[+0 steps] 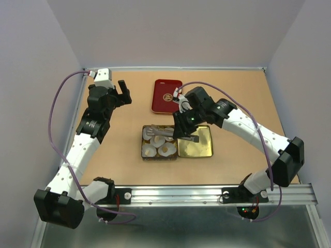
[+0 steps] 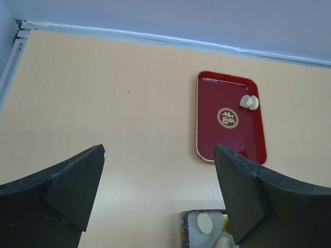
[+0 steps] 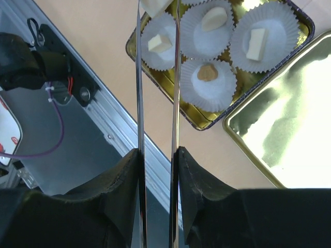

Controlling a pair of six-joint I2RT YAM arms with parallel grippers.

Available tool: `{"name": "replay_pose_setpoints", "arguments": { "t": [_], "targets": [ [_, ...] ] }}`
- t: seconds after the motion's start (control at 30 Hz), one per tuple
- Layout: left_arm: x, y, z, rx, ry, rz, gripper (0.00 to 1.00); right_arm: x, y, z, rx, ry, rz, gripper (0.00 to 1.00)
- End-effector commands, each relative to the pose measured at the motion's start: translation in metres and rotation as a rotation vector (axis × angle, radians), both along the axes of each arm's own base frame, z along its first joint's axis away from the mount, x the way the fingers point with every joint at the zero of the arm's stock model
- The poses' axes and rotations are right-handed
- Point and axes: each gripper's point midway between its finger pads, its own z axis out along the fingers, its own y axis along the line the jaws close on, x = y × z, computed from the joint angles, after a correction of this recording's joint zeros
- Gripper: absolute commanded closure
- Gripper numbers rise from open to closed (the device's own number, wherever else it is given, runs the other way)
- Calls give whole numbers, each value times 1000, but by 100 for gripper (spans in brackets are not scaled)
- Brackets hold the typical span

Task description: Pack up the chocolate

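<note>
Currently, right gripper [image 3: 158,155] clamped on metal tweezers [image 3: 139,77], tips pinching one chocolate piece [image 3: 155,6] above gold tin [image 3: 182,114]. Four chocolate pieces [image 3: 208,72] sit in paper cups [image 3: 209,93]. Two more lie on red tray [image 2: 227,144]. Left gripper [image 2: 158,155] fingers wide apart.

Robot lab cell: blank white walls [image 1: 170,31], plain wooden table [image 1: 248,103], aluminium mounting rail [image 1: 181,195] at edge.
</note>
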Motion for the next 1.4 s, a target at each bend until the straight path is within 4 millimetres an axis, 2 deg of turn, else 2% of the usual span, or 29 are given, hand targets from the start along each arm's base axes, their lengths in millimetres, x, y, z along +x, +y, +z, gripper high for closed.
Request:
{"name": "replay_pose_setpoints", "arguments": {
  "t": [0.0,0.17,0.37,0.47,0.8,1.03,1.37],
  "targets": [
    [1,-1,32,-9,-83,-4,1,-15,-6,2,-1,13,42,67],
    [2,-1,31,-11,-80,-3,1,-24,-10,-4,-21,36,58,67],
    [2,-1,30,-5,-74,-2,1,-20,-13,-14,-56,34,40,67],
    [2,0,31,-5,-78,4,1,-17,-20,-20,-101,24,17,67],
    [2,0,30,-4,-75,2,1,-17,-25,-31,-139,32,14,64],
    [0,1,32,-1,-79,8,1,-13,-24,-31,-145,23,11,55],
    [0,2,32,0,-80,11,1,-6,-19,-28,-134,1,1,53]
  ]
}}
